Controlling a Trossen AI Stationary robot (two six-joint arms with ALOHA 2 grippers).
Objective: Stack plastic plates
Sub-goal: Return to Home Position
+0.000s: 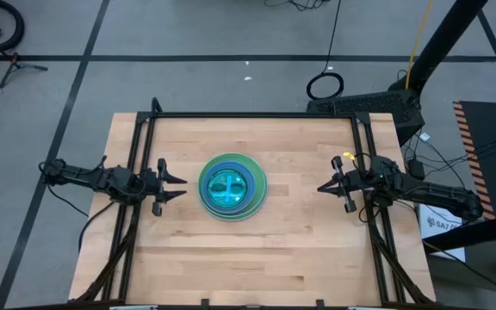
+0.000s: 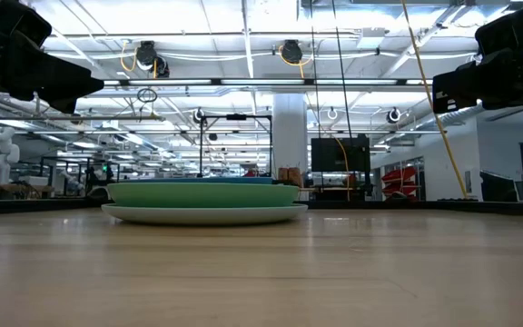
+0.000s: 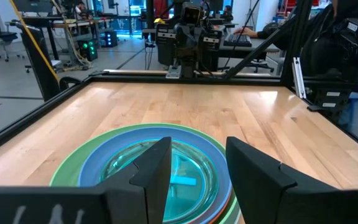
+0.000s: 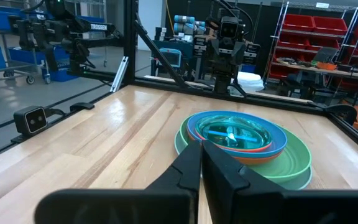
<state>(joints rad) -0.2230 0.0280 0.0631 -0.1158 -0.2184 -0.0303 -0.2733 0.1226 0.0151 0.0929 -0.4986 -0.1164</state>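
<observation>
The left pincer (image 1: 182,186) hovers over the left side of the wooden table (image 1: 257,258), its two fingers spread apart and gripping nothing, and we see the stack of plastic plates (image 1: 232,186) just beyond its tips, near but not touching. The stack rests at the table's centre: a wide pale plate at the bottom, then green, then smaller blue, with translucent cyan on top. Farther across, on the stack's other side and clear of it, the right pincer (image 1: 320,188) points back toward the plates, its fingers pressed together.
</observation>
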